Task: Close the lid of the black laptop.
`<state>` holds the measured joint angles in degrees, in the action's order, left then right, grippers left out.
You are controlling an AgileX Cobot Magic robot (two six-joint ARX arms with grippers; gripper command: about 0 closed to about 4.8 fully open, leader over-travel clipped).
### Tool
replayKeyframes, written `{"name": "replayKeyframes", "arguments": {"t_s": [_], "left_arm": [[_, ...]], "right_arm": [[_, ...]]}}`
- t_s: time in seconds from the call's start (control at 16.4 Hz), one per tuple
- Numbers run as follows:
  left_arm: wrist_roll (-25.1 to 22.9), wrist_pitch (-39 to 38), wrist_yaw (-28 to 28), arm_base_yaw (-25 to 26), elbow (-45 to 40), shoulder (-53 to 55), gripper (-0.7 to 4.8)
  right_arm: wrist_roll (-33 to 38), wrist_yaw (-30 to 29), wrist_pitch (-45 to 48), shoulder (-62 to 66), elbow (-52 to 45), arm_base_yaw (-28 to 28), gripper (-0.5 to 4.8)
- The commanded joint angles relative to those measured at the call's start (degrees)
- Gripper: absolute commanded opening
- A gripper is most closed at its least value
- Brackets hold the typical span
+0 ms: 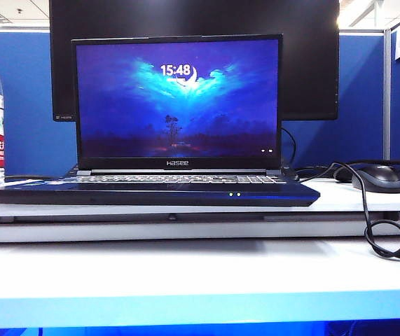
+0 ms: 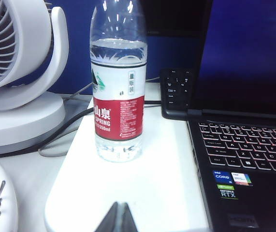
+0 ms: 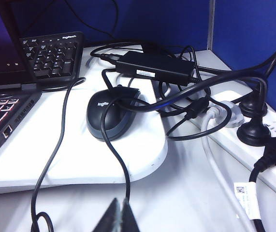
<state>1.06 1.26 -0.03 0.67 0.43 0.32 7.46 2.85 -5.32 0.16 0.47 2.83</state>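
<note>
With both the left gripper (image 2: 120, 218) and right gripper (image 3: 118, 216) fingers together near the desk's front, the lid (image 1: 178, 98) of the black laptop (image 1: 150, 190) looked thin, stiff and hinged, best pushed at its top edge.

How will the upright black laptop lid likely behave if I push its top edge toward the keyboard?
The thin black laptop lid stands upright on hinges at its base, so it will probably swing down stiffly rather than flex. The slim black laptop lies flat on a smooth white board, so it may slide back. Both hands are shut and away from it.
</note>
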Motion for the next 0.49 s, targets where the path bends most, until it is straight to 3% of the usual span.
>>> {"name": "replayKeyframes", "arguments": {"t_s": [0.06,0.18,0.24,0.36,0.49], "left_arm": [[0.33,0.52,0.24,-0.13,-0.02,-0.13,-0.03],[1.33,1.36,0.26,-0.13,0.0,-0.13,-0.03],[6.25,1.6,0.87,-0.13,0.0,-0.13,-0.03],[21.38,1.07,6.45,-0.13,0.0,-0.13,-0.03],[36.92,0.55,15.17,-0.13,0.0,-0.13,-0.02]], "right_arm": [[0.02,0.0,1.18,-0.09,-0.24,0.04,-0.01],[0.02,-0.02,1.18,-0.09,-0.24,0.04,-0.01],[0.44,-0.2,1.29,-0.09,-0.24,0.04,-0.01],[7.52,-0.57,1.38,-0.09,-0.24,0.07,-0.01],[21.88,-5.01,1.53,-0.09,-0.24,0.07,-0.01]]}}
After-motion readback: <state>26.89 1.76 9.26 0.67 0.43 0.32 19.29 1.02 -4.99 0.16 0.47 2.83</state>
